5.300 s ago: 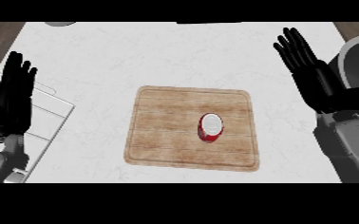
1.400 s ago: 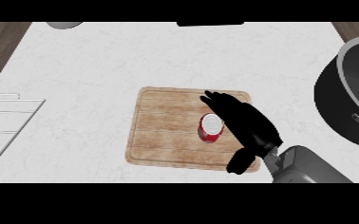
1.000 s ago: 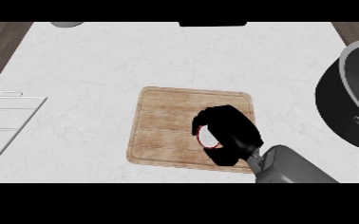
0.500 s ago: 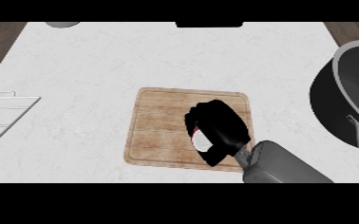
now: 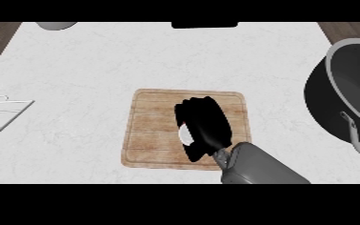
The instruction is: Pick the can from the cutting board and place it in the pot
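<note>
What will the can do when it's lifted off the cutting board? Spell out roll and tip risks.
The can is mostly hidden under the right hand. Being round-sided, it would probably roll if laid down. It looks stiff, so it likely won't deform. Standing on the flat cutting board, it could tip if nudged sideways.

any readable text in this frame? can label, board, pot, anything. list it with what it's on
None readable.
can: only a white and red sliver shows under the right hand, which curls round it; no label text visible.
cutting board: plain wood grain, no marks.
pot: dark, no lettering.
counter: white marbled surface, no signs.
</note>
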Controlling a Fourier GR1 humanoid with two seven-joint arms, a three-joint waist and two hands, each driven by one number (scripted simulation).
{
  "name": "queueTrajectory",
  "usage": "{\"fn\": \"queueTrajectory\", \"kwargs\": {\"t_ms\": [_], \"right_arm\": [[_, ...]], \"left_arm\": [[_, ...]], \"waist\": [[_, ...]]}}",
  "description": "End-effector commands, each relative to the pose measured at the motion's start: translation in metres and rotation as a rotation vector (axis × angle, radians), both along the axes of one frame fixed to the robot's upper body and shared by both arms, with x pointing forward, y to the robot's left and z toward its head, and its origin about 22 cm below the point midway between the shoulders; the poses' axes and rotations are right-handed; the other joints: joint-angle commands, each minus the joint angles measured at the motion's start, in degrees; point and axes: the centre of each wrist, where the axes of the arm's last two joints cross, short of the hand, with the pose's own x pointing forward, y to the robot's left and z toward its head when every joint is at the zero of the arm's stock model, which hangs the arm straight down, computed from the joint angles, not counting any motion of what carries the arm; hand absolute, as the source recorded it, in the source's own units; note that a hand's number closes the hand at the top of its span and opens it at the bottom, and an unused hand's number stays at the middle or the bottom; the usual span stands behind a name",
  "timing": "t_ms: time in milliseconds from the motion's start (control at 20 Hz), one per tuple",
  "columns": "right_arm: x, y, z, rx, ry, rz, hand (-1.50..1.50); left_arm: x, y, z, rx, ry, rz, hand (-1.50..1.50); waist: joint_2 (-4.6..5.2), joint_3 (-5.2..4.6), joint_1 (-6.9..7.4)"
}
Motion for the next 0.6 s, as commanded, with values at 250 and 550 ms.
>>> {"fn": "queueTrajectory", "kwargs": {"t_ms": [250, 550], "right_arm": [[0.011, 0.007, 0.038, 0.054, -0.249, -0.357, 1.50], [0.015, -0.008, 0.083, 0.147, -0.462, -0.528, 1.50]], "left_arm": [[0.013, -0.044, -0.058, -0.273, 0.263, 0.027, 0.00], [0.004, -0.040, -0.062, -0.301, 0.287, 0.057, 0.00]], "waist": [[0.13, 1.18, -4.25], [-0.12, 1.20, -5.59]]}}
